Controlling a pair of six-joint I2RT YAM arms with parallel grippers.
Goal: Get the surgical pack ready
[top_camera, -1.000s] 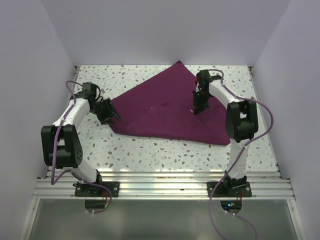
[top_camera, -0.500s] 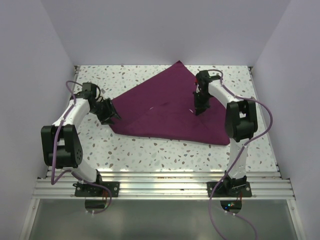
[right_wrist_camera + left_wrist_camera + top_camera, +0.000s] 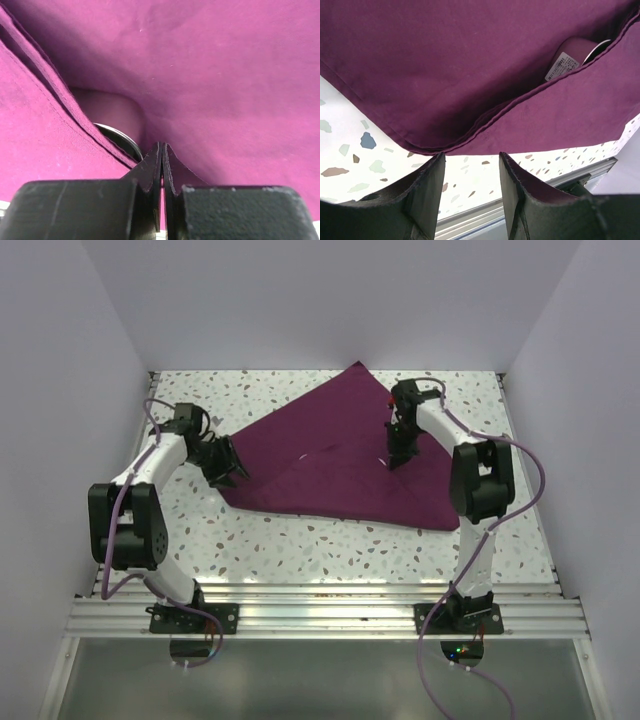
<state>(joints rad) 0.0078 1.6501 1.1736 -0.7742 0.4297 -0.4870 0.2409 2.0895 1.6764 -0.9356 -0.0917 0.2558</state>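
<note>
Atop the table [image 3: 300,540], surgical pack [image 3: 330,470] part-folded over a steel-rimmed item [image 3: 117,139], unfinished; left gripper [image 3: 470,160] agape, right gripper [image 3: 162,147] shut.

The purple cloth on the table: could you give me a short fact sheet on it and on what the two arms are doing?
cloth: surgical pack, maroon, folded over itself, lying on the speckled table
left fingers: open, at the cloth's folded left corner, no cloth between them
right fingers: shut, tips against the cloth right of its middle
inside the fold: a metal rim and a white barcode label peek out
</note>
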